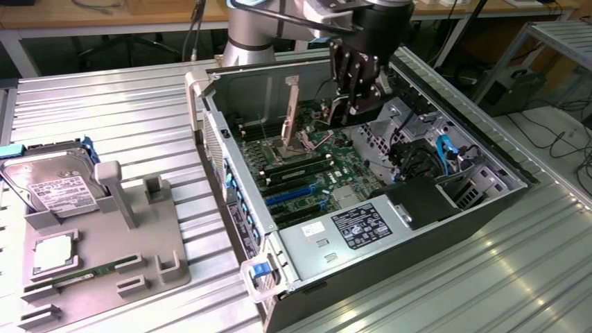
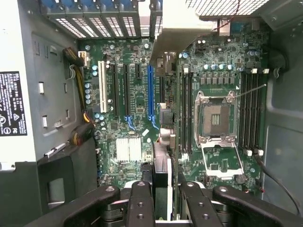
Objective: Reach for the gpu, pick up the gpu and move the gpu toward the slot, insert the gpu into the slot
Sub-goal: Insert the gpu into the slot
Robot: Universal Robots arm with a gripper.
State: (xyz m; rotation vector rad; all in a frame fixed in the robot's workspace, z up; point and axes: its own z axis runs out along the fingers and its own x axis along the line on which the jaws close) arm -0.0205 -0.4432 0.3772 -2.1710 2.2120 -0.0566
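Observation:
My gripper [image 1: 356,97] hangs inside the open computer case [image 1: 222,159], above the motherboard. It is shut on the gpu [image 2: 163,142], which the wrist view shows edge-on between the two black fingers [image 2: 139,203]. The card runs from my gripper [image 2: 161,189] toward the case's rear. Its silver end bracket [image 2: 175,28] is near the rear slot covers, and in the exterior view it stands upright [image 1: 292,111]. Below the card lie the expansion slots. The long blue slot [image 2: 150,92] is just beside the card's line, and the blue slots [image 1: 291,195] also appear in the exterior view.
The open CPU socket [image 2: 215,116] and memory slots [image 2: 251,113] lie beside the card. A power supply with a black label [image 1: 365,225] fills the case's near end. Outside, a grey fixture [image 1: 102,257] holds a hard drive [image 1: 55,184] and a memory stick [image 1: 83,274].

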